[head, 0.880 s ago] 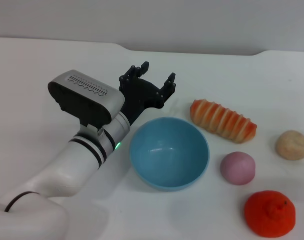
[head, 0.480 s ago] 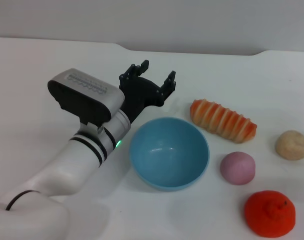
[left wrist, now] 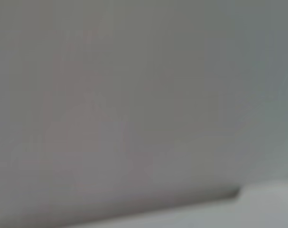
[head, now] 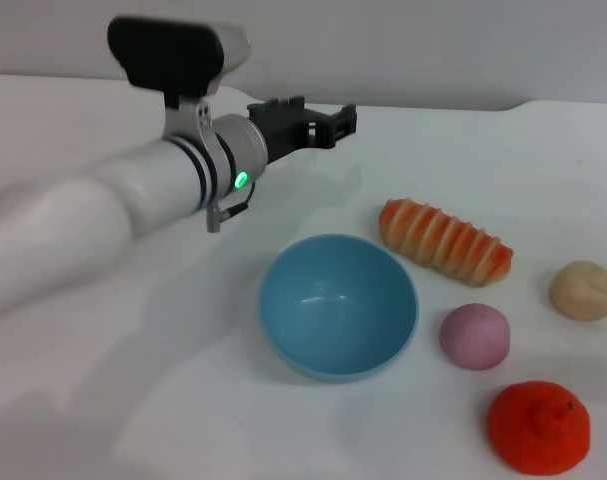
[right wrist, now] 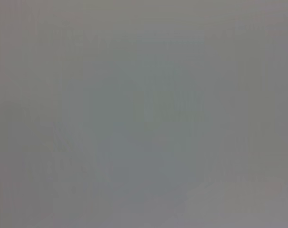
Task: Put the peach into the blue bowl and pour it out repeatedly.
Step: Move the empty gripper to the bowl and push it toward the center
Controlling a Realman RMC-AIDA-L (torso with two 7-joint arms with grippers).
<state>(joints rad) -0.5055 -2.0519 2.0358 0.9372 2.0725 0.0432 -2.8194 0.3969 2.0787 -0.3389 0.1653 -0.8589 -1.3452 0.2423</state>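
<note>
Peach (head: 474, 336) lies beside blue bowl (head: 338, 306), well apart from left tool (head: 318, 116).

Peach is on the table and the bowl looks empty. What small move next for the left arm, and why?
Probably swing the left gripper across toward the peach: it hangs behind the blue bowl, which is empty, and the peach lies beside it on the robot's right.

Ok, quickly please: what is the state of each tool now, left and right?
Left tool: raised above the table behind the blue bowl, holding nothing; partly open.
Right tool: not in view.
</note>
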